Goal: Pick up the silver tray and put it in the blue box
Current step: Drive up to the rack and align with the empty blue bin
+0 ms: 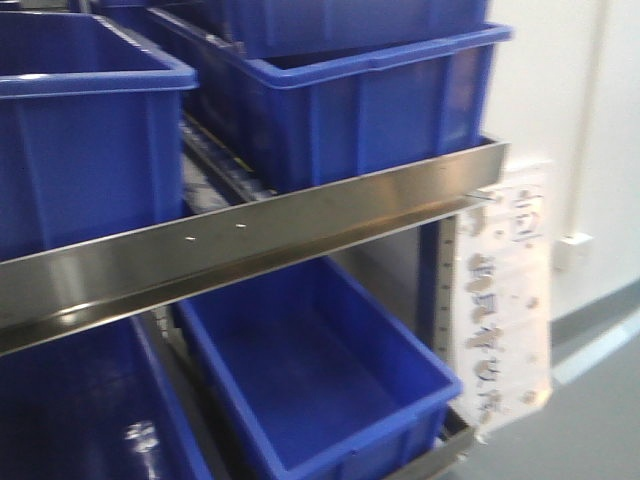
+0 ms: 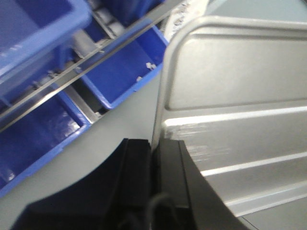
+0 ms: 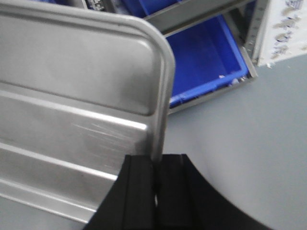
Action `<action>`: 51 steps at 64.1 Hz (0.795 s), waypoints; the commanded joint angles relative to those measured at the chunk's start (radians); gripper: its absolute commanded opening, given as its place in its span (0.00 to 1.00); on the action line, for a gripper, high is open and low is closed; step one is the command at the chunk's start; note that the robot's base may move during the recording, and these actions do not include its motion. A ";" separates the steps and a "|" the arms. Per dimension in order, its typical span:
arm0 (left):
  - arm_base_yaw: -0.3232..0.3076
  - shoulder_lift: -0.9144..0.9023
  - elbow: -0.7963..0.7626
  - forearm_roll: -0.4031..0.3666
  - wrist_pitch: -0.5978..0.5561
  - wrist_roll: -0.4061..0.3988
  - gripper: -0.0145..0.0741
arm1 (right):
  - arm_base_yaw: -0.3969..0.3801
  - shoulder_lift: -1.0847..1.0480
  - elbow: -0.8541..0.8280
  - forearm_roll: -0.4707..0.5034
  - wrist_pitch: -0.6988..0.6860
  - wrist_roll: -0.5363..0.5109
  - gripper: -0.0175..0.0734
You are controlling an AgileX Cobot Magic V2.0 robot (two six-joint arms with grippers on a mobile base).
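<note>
Closest to my wrist lenses are my own black fingers. My left gripper (image 2: 154, 151) is clamped on the raised rim of the silver tray (image 2: 240, 96), the metal edge pinched tight between the two pads. My right gripper (image 3: 154, 165) is clamped on the rim of the opposite side, so the tray (image 3: 72, 86) hangs between my two arms. Its shiny floor shows long ridges and some fine scratches near each grip, and its corners are rounded.

Below the tray is a smooth, plain grey floor (image 3: 249, 143). The tray is out over that floor in front of the rack, not inside any bin.

The blue box (image 1: 420, 345) sits on the lower shelf, at the right end of the rack, open at the top, with a few pale specks on its bottom. Both wrist views catch it beyond the tray (image 2: 163, 48) (image 3: 211, 88). Another blue bin (image 1: 60, 420) stands just beside it to the left. A slanted steel rail (image 1: 250, 240) crosses in front of the upper shelf, where more blue bins (image 1: 90, 140) stand close together.

A printed sheet (image 1: 500, 300) hangs at the rack's right end. Behind it is a white wall (image 1: 560, 90) with a thin pipe running down it, and a paler strip lies where the wall meets the floor.
</note>
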State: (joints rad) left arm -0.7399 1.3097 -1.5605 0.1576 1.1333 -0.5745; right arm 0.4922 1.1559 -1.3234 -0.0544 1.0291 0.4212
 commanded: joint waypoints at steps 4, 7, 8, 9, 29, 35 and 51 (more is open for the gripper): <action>0.005 -0.040 -0.033 0.121 -0.012 -0.008 0.05 | -0.010 -0.020 -0.031 -0.094 0.011 -0.017 0.25; 0.005 -0.040 -0.033 0.123 -0.012 -0.008 0.05 | -0.010 -0.020 -0.031 -0.094 0.011 -0.017 0.25; 0.005 -0.040 -0.033 0.123 -0.014 -0.008 0.05 | -0.010 -0.020 -0.031 -0.094 0.011 -0.017 0.25; 0.005 -0.040 -0.033 0.125 -0.014 -0.008 0.05 | -0.010 -0.020 -0.031 -0.094 0.011 -0.017 0.25; 0.005 -0.040 -0.033 0.125 -0.023 -0.008 0.05 | -0.010 -0.020 -0.031 -0.094 0.011 -0.017 0.25; 0.005 -0.040 -0.033 0.125 -0.023 -0.008 0.05 | -0.010 -0.020 -0.031 -0.094 0.011 -0.017 0.25; 0.005 -0.040 -0.033 0.125 -0.017 -0.008 0.05 | -0.010 -0.020 -0.031 -0.094 0.011 -0.017 0.25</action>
State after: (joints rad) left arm -0.7399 1.3097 -1.5605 0.1657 1.1303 -0.5745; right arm 0.4922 1.1559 -1.3234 -0.0496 1.0283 0.4196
